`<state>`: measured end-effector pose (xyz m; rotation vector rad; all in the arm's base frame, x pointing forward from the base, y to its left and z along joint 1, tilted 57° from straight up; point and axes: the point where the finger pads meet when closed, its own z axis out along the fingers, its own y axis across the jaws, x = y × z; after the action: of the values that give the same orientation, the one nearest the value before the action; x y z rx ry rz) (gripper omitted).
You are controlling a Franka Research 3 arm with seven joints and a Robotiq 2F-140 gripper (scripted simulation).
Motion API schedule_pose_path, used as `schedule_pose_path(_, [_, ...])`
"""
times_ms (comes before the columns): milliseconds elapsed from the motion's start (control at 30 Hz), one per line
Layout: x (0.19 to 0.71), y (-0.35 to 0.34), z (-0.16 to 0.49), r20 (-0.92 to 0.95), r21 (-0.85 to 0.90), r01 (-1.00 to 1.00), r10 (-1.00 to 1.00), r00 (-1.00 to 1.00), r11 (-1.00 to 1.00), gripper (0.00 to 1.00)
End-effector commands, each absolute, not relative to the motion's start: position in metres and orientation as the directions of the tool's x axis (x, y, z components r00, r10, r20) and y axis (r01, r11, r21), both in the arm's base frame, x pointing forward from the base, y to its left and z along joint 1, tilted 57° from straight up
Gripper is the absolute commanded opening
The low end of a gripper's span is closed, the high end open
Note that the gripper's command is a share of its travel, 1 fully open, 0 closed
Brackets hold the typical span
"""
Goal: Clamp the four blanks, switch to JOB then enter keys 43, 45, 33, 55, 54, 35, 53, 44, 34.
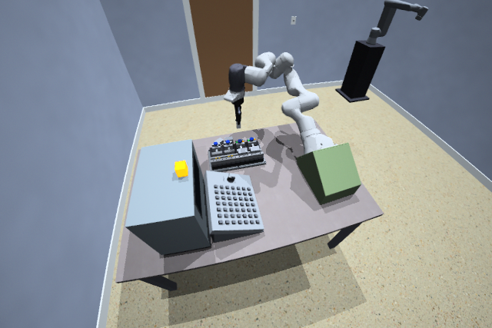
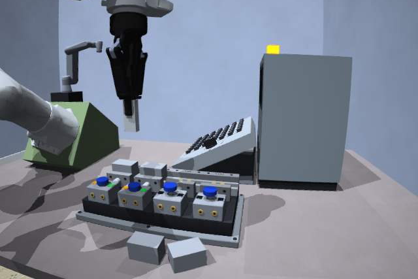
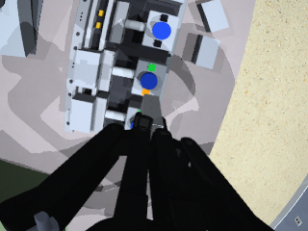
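Note:
My gripper (image 1: 238,124) (image 2: 131,122) (image 3: 148,106) is shut and empty, above the vise row. Two blanks (image 2: 125,165) (image 2: 153,169) (image 3: 87,68) (image 3: 82,115) sit in the two stations on the left of the exterior view. Their valves (image 2: 102,180) (image 2: 134,186) are low, with amber and green lenses lit. The other two valves (image 2: 170,186) (image 2: 209,191) stand higher, lenses dark, their stations without blanks. Two loose blanks (image 2: 145,247) (image 2: 187,253) (image 3: 207,52) (image 3: 213,15) lie beside the vise base. The selector (image 1: 231,178) (image 2: 209,142) is on the key panel (image 1: 234,228); its setting is unclear. The amber lamp (image 1: 181,168) (image 2: 272,49) is lit.
The tall grey cabinet (image 1: 162,185) (image 2: 305,117) stands beside the key panel. The green block (image 1: 335,171) (image 2: 101,134) stands near the arm's base. The loose blanks lie close together, near the vise base's edge. No lit key is visible.

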<state>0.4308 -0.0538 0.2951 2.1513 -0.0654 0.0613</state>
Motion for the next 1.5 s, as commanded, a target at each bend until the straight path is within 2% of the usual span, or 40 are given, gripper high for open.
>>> schedule_pose_path(0, [0.427,-0.052,0.298,0.056,0.837,-0.061,-0.026,0.998,-0.543,0.00])
schedule_pose_path(267, [0.433,-0.055,0.304,0.055,0.837,-0.060,-0.025,0.998,-0.544,0.00])
schedule_pose_path(400, [0.479,-0.094,0.366,0.050,0.837,-0.052,-0.020,0.999,-0.545,0.00])
schedule_pose_path(500, [0.490,-0.108,0.386,0.048,0.839,-0.051,-0.020,0.999,-0.542,0.00])
schedule_pose_path(533, [0.490,-0.108,0.386,0.048,0.839,-0.051,-0.020,0.999,-0.542,0.40])
schedule_pose_path(1467, [0.490,-0.108,0.386,0.048,0.839,-0.051,-0.020,0.999,-0.542,0.40])
